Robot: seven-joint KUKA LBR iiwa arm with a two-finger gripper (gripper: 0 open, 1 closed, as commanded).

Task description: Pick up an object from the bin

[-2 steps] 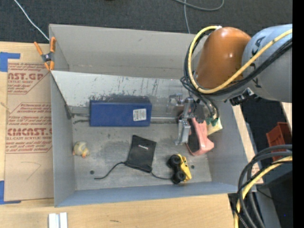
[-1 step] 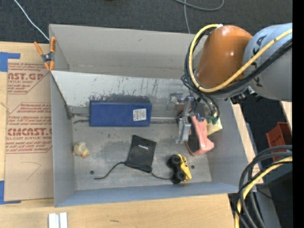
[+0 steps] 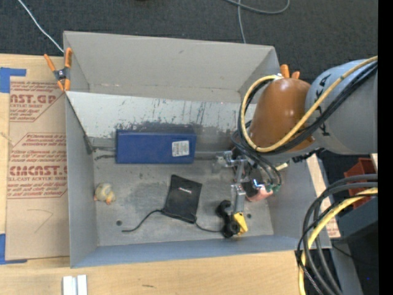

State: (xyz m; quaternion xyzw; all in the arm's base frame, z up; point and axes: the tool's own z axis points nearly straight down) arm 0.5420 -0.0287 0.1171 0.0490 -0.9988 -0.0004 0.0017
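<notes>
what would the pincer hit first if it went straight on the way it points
Probably the small black-and-yellow thing in the lower right corner of the bin, just below the pincer. Depth is unclear, so it could meet the bare floor beside it instead.

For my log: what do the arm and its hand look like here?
The arm is rounded and grey, with an orange-brown dome cover at the wrist. Yellow and black cables loop around it. The hand is small, silvery metal.

Dark grey speckled floor
</notes>
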